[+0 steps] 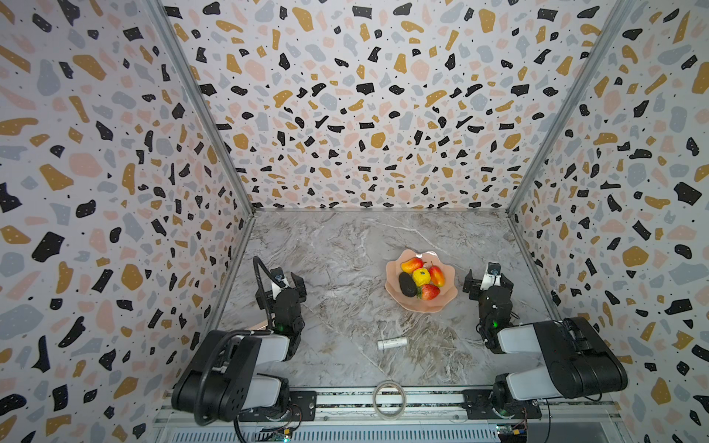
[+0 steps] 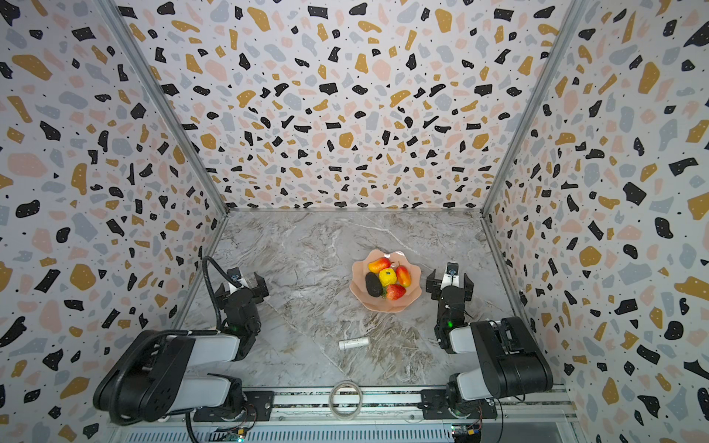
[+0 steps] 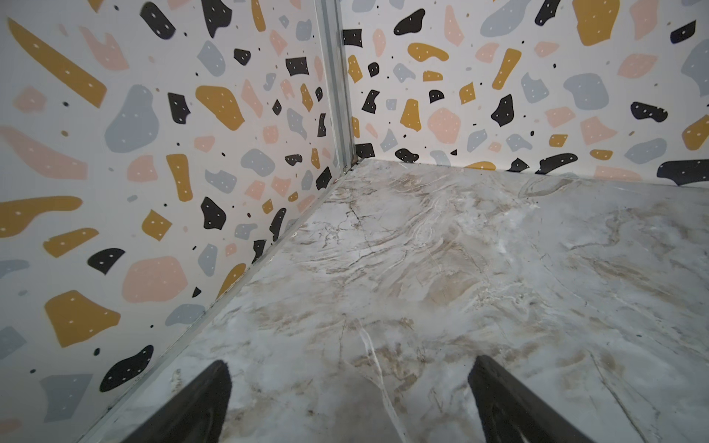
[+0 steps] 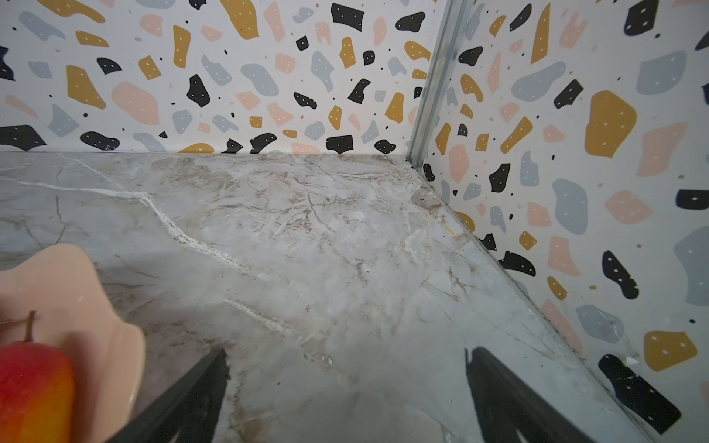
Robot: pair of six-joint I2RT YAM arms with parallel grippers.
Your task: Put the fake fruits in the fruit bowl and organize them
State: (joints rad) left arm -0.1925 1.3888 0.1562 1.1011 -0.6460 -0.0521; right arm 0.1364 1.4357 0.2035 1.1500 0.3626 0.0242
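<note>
Basically looks done: all five fruits (image 1: 421, 279) sit in the bowl (image 1: 441, 305), yellow one in the middle. Left gripper (image 3: 349, 402) and right gripper (image 4: 347, 395) are both spread wide, empty, beside it. Nothing obvious left.

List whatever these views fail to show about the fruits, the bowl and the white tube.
- Print on the small white cylindrical tube: too small in both top views.
- Scalloped peach-pink bowl: cut off by the right wrist view's edge, as is its red-and-yellow mango.
- Red strawberry's leaves: partly hidden beside the dark avocado.
</note>
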